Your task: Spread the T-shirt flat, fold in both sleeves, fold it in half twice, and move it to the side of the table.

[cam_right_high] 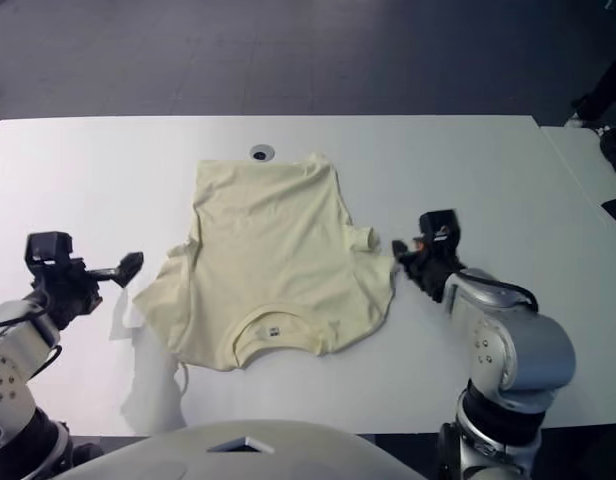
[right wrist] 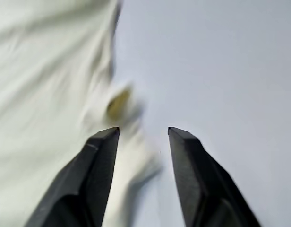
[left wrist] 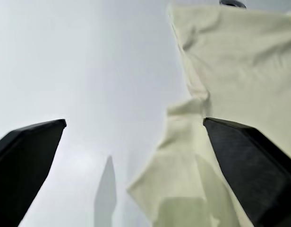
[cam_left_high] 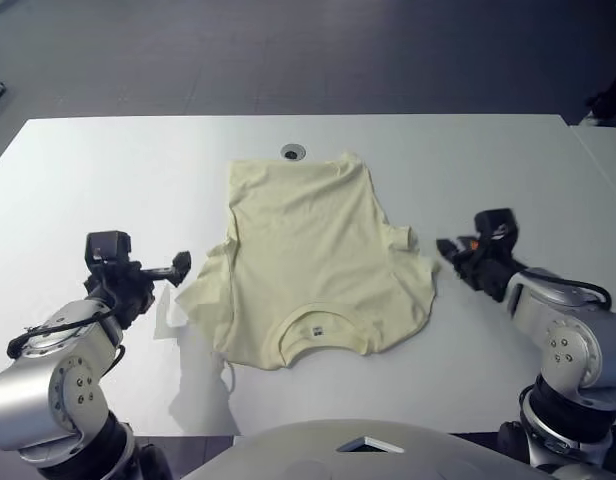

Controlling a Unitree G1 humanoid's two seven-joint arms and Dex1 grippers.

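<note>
Two black two-fingered hands, the left hand and the right hand, flank a pale yellow short-sleeved cotton T-shirt lying on a white rectangular counter. The garment occupies the middle of the counter, its ribbed collar toward the near edge and its hem toward the far edge; the hem lies just beside a small round grey grommet set in the counter top.

The body of the T-shirt is mostly spread but wrinkled; the sleeve on the robot's left is crumpled and partly folded on itself; the sleeve on the robot's right is bunched into a small roll against the body.

The left hand hangs near the crumpled sleeve, on the side toward the counter's left edge; its fingers stand wide apart and hold nothing. In the left wrist view one finger lies over bare counter and the other over the cloth; whether either touches cannot be told.

The right hand sits just beside the T-shirt's right margin, toward the counter's right edge; its fingers stand apart with a moderate gap and hold nothing. In the right wrist view one finger lies over the cloth's edge and the other over bare counter; contact with the cloth cannot be judged.
</note>
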